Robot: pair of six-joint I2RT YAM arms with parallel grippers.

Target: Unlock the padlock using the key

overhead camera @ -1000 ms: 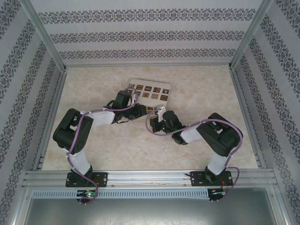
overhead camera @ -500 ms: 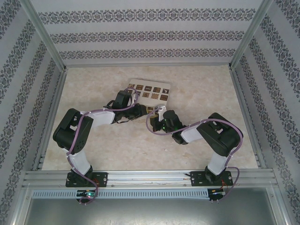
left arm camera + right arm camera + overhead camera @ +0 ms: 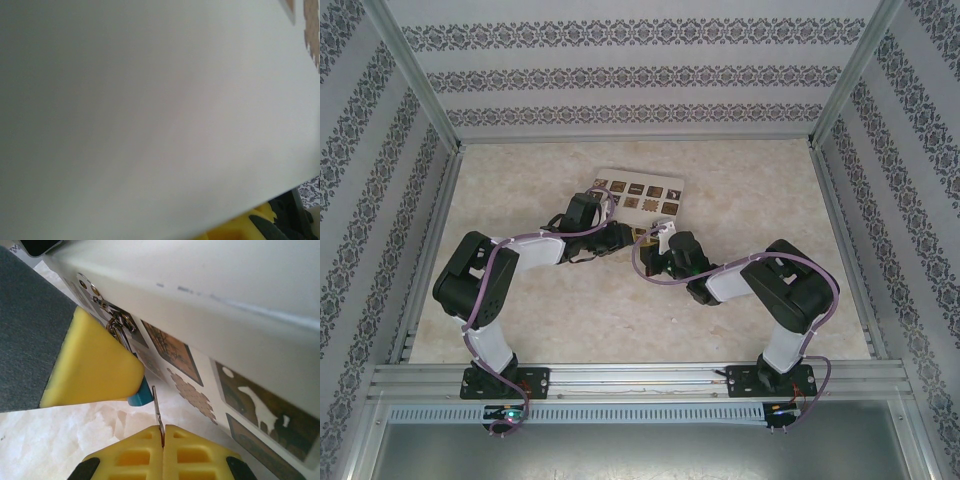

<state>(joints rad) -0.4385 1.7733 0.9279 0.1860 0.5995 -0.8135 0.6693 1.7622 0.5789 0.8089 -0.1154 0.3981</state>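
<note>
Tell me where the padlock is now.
In the right wrist view, the padlock hangs from the hasp of the cream box, left of centre, behind a yellow pad, beside the key.

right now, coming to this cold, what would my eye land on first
In the right wrist view, the right arm's yellow fingers pinch a thin silver key, its tip close beside the blue padlock, which hooks into a silver hasp on the cream box. A broad yellow finger of the left arm covers most of the padlock. From above, the two arms meet at that box's near edge, mid-table.
</note>
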